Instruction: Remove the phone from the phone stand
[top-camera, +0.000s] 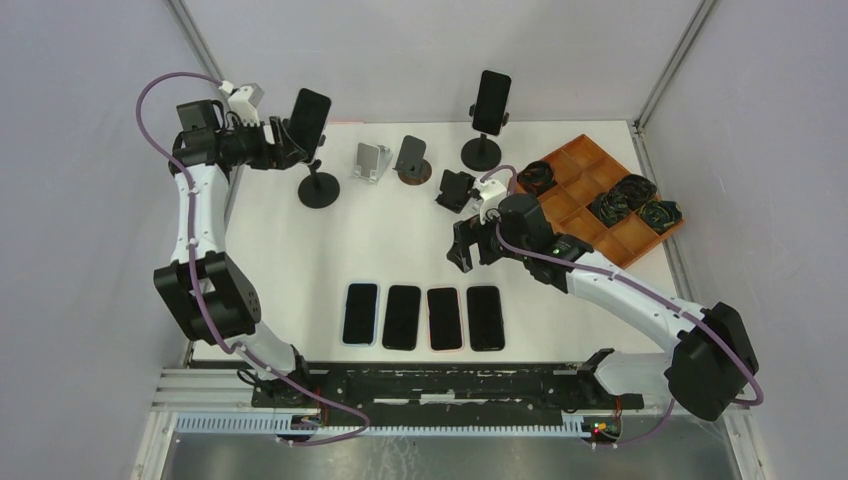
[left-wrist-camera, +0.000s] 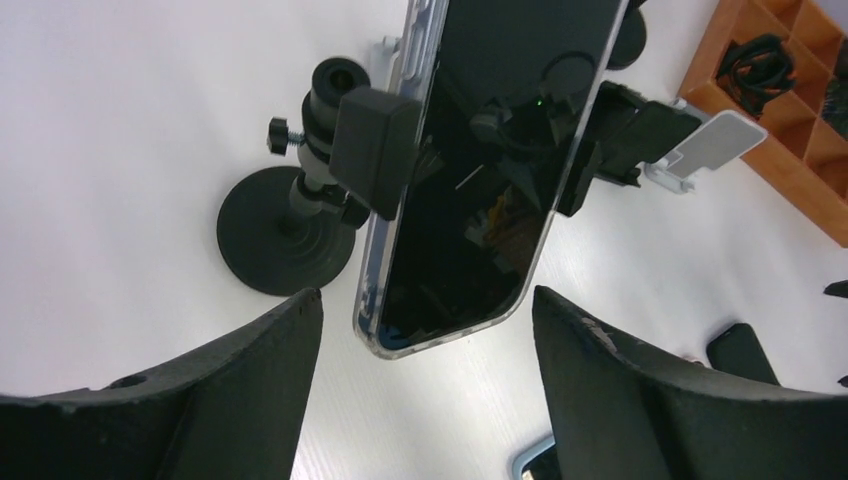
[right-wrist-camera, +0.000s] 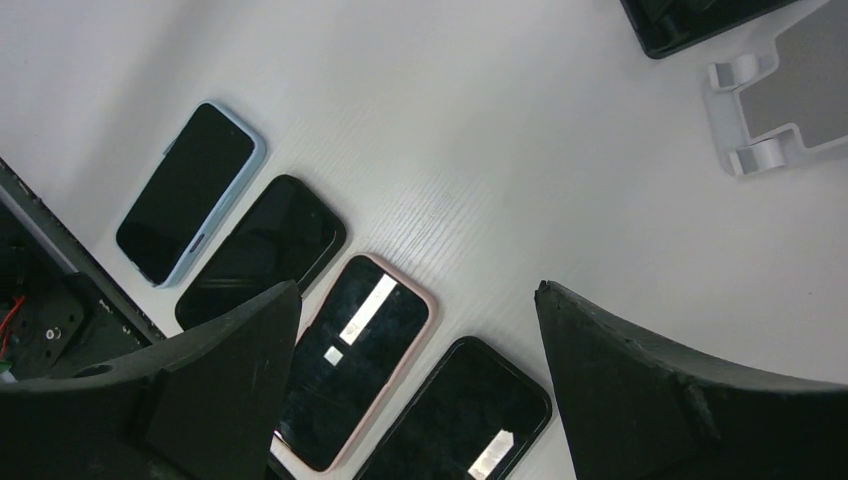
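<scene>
A dark phone in a clear case (left-wrist-camera: 490, 160) is clamped in a black phone stand (left-wrist-camera: 375, 150) with a round base (left-wrist-camera: 275, 235); both show at the back left in the top view, phone (top-camera: 309, 118) over stand (top-camera: 319, 188). My left gripper (left-wrist-camera: 425, 330) is open, its fingers spread either side of the phone's lower end, not touching it. A second phone (top-camera: 491, 102) sits on another black stand (top-camera: 481, 152) at the back centre. My right gripper (right-wrist-camera: 415, 330) is open and empty above the flat phones.
Several phones (top-camera: 424, 317) lie flat in a row near the front. A small silver stand (top-camera: 371, 161), a dark stand (top-camera: 411, 160) and a black holder (top-camera: 456, 189) stand mid-table. An orange tray (top-camera: 590, 200) with coiled cables is at the right.
</scene>
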